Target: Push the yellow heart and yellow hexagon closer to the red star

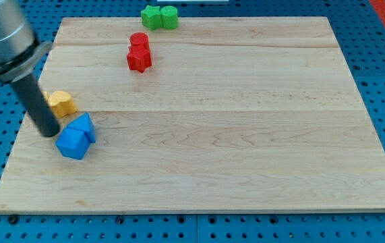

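My tip (48, 133), a bare rod holding nothing, rests near the bench's (246, 169) nine o'clock edge, half-hiding a yellow block (62, 102) of unclear shape; the red star (139, 59) lies toward one o'clock across open wood.

The board (205, 135) is pale wood with a visible grain running across it and a smooth, matt finish, made of a few planks joined side by side, and it sits on a blue surface (381, 81) dotted with holes that looks like painted metal or plastic, can't tell which. The rod (37, 108) at the left of the frame is dark and matt, with a grey, slightly shiny sleeve (0, 34) above it. The blue blocks (76, 137), yellow block (61, 103), red blocks (139, 52) and green blocks (160, 17) all look smooth, solid-coloured and fairly dull.
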